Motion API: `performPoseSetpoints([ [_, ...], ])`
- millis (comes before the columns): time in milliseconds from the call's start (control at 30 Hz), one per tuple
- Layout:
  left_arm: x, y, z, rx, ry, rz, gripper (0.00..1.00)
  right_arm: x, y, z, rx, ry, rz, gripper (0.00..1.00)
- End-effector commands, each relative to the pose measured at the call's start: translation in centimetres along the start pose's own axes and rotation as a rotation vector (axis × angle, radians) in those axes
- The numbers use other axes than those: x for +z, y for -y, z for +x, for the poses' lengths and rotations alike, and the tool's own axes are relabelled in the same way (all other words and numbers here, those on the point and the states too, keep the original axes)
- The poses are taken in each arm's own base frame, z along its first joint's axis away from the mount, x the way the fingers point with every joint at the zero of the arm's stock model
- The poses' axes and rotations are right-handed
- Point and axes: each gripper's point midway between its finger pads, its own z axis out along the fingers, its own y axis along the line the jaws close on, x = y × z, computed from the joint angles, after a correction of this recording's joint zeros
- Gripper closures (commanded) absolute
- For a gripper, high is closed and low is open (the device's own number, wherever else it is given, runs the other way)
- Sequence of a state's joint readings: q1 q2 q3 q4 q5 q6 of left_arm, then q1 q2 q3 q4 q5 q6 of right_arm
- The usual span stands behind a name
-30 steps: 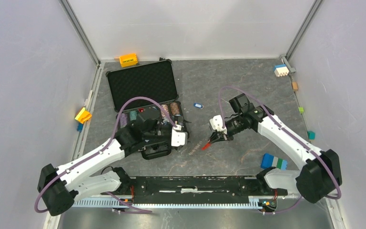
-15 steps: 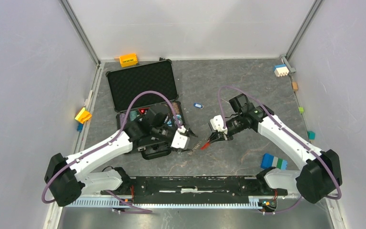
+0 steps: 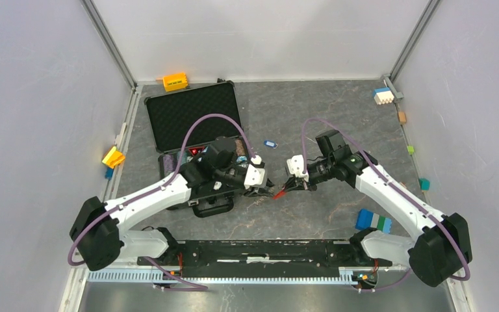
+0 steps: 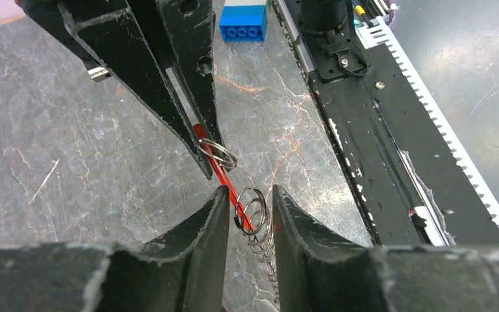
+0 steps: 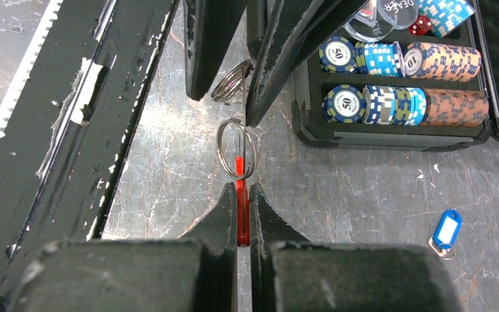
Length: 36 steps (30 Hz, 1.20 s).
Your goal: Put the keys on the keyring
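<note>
The right gripper (image 5: 242, 194) is clamped flat on the bright red strip at one end of the keyring (image 5: 236, 148), a thin string of small silvery wire rings. It holds the strip well above the table, and one round ring hangs off the strip right in front of its fingertips. Facing it tip to tip, the left gripper (image 4: 247, 207) has its jaws apart. They straddle the next few rings of the string, with a sliver of table showing between the rings and one finger (image 4: 216, 211), so no firm pinch shows. The rest of the rings trails back under that gripper towards its wrist. Both grippers meet over the grey marbled tabletop (image 4: 71, 162), just to the right of an open black hard case (image 5: 390, 133) with rows of striped poker chips (image 5: 396, 62) standing on edge in its slots. The small bright blue plastic key tag lies alone on the table. It is farther back than the grippers and apart from the keyring. A blue studded plastic block (image 4: 242, 23) sits near the right arm's base, beside the black rail (image 4: 377, 130) along the table's near edge.
</note>
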<state>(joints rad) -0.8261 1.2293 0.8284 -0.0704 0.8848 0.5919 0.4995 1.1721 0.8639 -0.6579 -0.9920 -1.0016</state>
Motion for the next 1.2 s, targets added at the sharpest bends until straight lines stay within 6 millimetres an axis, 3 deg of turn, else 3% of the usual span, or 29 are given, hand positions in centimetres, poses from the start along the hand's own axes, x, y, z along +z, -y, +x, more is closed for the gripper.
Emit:
performPoseSetpoints([
  [0,0.2,-0.9,-0.8,-0.024,0.021,-0.028,0.65,-0.3,0.6,-1.2,-0.050,0.032,0.031,1.00],
  [300,-0.8,-0.8,-1.4,-0.002,0.013,-0.067,0.67,-0.3,0.9,-0.2,-0.055,-0.006,0.053,1.00],
  [533,-0.9,-0.5,-0.7,-0.011,-0.013,-0.058,0.88,-0.4,1.1,-0.1,-0.058,-0.017,0.068,1.00],
  [733,-0.8,-0.2,-0.1,-0.028,-0.036,-0.043,0.98,-0.5,1.3,0.2,-0.058,-0.028,0.080,1.00],
  [900,-1.1,0.0,0.2,-0.045,-0.057,-0.041,0.98,-0.7,1.9,0.8,-0.066,-0.062,0.114,1.00],
  [1167,-0.7,0.6,0.1,-0.203,-0.055,-0.019,0.98,-2.5,4.5,1.8,-0.140,-0.164,0.300,1.00],
])
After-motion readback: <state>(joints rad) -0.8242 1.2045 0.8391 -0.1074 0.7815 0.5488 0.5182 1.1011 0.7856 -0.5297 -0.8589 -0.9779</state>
